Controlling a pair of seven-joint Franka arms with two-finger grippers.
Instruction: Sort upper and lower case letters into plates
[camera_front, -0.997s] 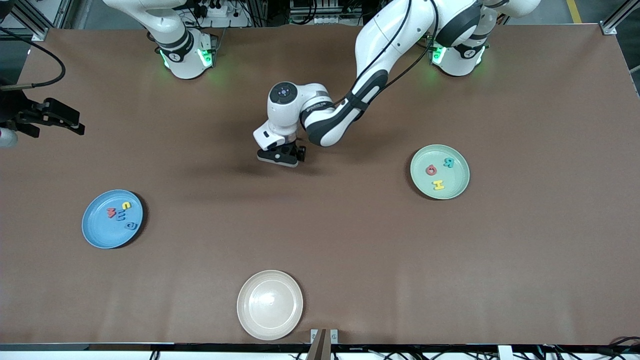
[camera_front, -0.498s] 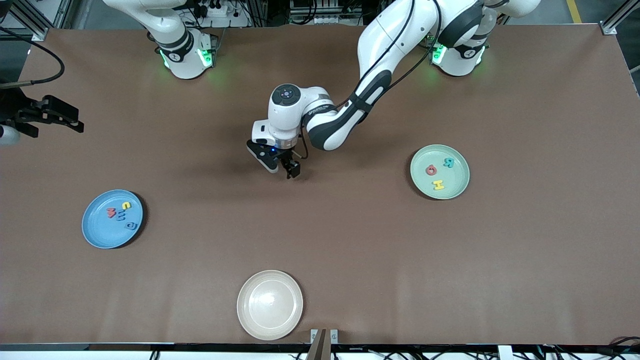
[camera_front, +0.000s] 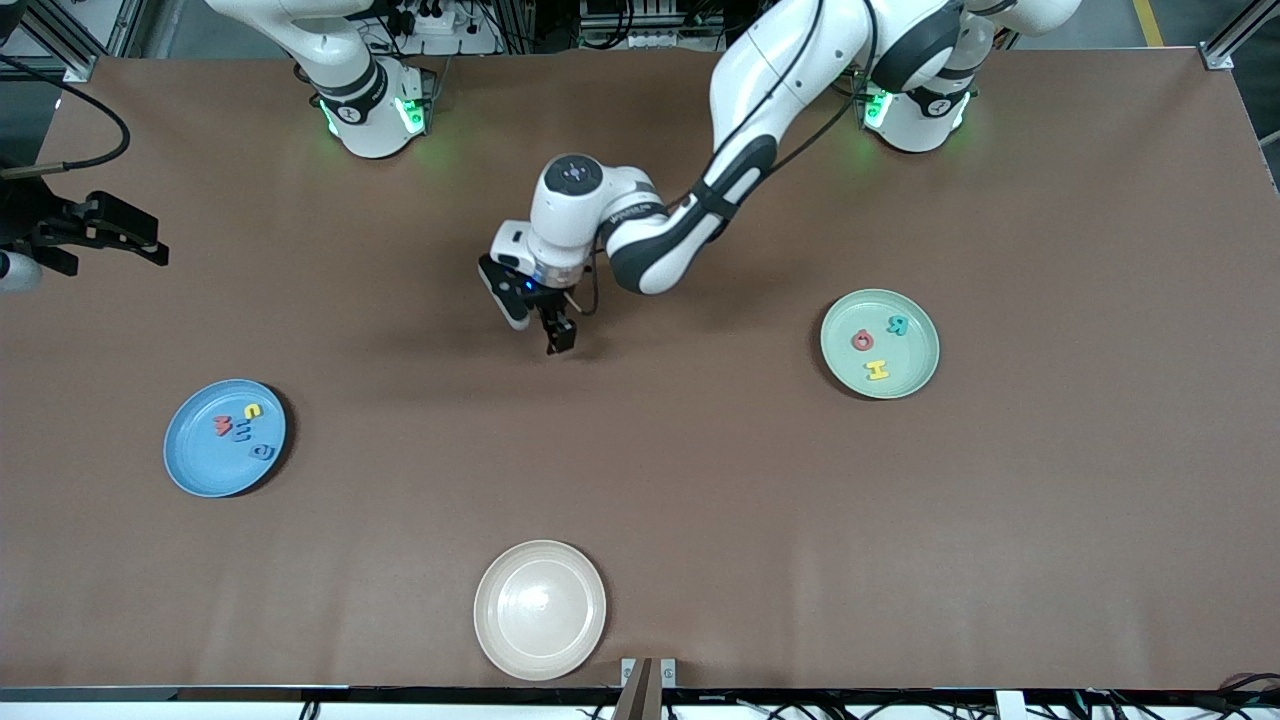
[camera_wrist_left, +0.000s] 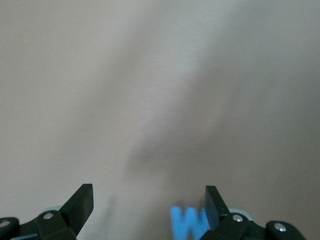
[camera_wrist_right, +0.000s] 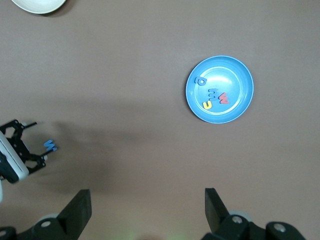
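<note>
Here's your piece: the blue W, up off the brown table, clinging to one finger of the left gripper, and it looks like the last letter outside a plate. It sits inside the gap between the jaws but well off centre, tucked against that finger with a wide stretch of bare table to the other finger. The jaws are spread wide and the W just clings to one finger. In the left wrist view the W's width seems to run roughly along the line from finger to finger, but it is blurred there, so don't lean on that. From the front you won't see the letter at all, because the wrist hides it.

So the coming move turns on that clinging. I'd judge shifting the claw won't centre the W, as it goes along with the finger.

The left arm is clearly the nearer one. The right gripper waits up high toward the right arm's end of the table, jaws wide too and empty, well apart from the W.

The light blue plate holds four letters and the mint green plate three. Both lie well away from the claw.
</note>
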